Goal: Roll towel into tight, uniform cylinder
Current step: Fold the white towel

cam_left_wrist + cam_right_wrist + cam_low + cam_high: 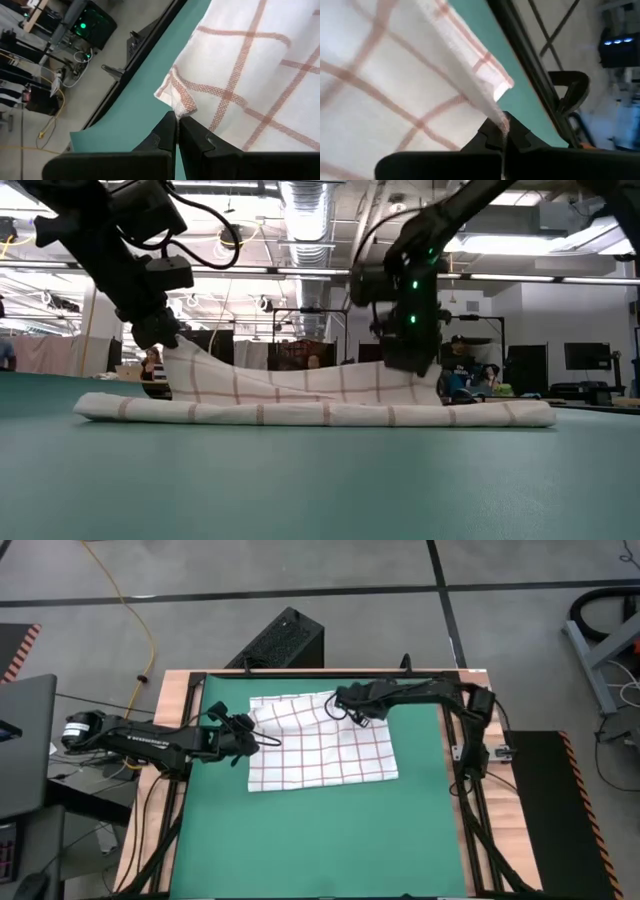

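Towel (320,745) lies on the green mat (300,840), toward 12 o'clock of centre, mostly flat, not rolled yet. I've got both grippers pinching its far edge. Left gripper (252,730) has its jaws clamped together on the corner at about 10 o'clock of the towel; the left wrist view shows that hemmed corner (175,97) running right into the closed fingers (192,137). Right gripper (345,705) is shut on the far edge at about 1 to 2 o'clock; the right wrist view shows the hem (485,75) draped down into its fingertips.

Low view: the held edge (210,365) is lifted off the mat while the near edge stays down. I judge I'm holding two points so the edge comes over evenly and the first fold of the roll starts straight.

Writing: pale lettering along the left arm (140,737), too small to read. No other labels legible.
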### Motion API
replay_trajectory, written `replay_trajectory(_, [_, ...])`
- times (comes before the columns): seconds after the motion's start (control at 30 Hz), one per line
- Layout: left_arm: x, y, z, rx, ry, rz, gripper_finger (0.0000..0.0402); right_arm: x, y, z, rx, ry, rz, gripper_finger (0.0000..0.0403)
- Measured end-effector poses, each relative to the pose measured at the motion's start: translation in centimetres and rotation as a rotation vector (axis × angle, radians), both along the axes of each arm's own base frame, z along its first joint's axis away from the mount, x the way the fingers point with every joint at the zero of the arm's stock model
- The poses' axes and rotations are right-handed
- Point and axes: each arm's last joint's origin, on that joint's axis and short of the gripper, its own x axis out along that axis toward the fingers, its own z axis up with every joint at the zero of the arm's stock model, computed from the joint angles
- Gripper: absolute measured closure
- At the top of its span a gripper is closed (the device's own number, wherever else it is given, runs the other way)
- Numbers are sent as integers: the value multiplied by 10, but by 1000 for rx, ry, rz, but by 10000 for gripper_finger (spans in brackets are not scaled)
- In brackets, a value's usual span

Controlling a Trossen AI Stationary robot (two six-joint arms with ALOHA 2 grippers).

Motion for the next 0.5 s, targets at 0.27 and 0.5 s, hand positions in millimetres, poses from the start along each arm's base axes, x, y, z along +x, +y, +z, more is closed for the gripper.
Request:
replay_trajectory(0.27, [-1,8,-1,-29,23,3,401,3,-7,-29,-11,91,-20,395])
replay_trajectory(0.5, [-2,15,-1,-48,30,15,402,3,-9,-29,-15,84,-28,394])
